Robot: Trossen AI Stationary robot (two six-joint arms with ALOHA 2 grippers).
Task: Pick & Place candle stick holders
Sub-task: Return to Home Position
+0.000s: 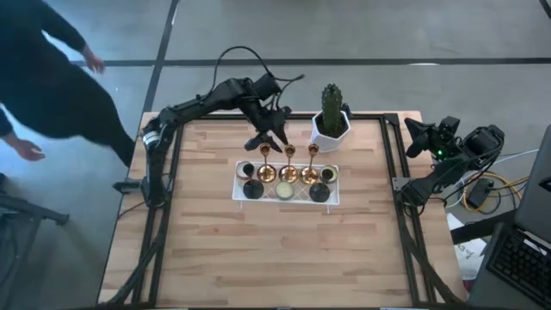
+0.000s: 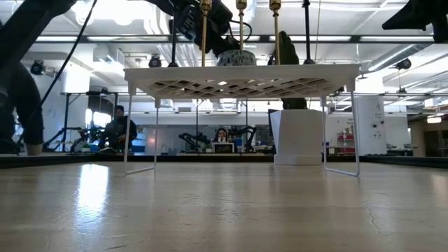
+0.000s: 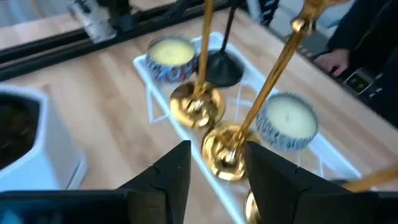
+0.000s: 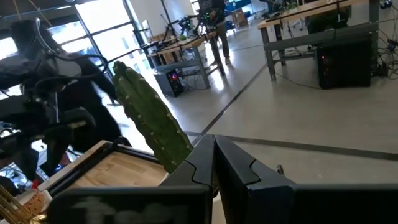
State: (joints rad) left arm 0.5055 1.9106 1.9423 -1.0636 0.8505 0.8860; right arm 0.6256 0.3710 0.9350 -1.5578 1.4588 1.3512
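Observation:
Three gold candle stick holders (image 1: 288, 172) and two black ones (image 1: 252, 188) stand on their round bases on a white wire rack (image 1: 237, 194) at the table's middle. My left gripper (image 1: 269, 141) hangs open over the rack's far left part, beside the top of the leftmost gold holder (image 1: 266, 151). In the left wrist view its fingers (image 3: 177, 177) stand apart, with a gold base (image 3: 222, 154) showing beyond the gap (image 3: 217, 149). My right gripper (image 4: 214, 155) is shut with nothing in it and waits off the table's right edge (image 1: 422, 138).
Pale tealight candles (image 1: 284, 190) sit on the rack among the holders. A white pot with a green cactus (image 1: 330, 125) stands just behind the rack. The rack stands raised on thin legs (image 2: 324, 133). A person (image 1: 52, 86) moves beyond the table's far left corner.

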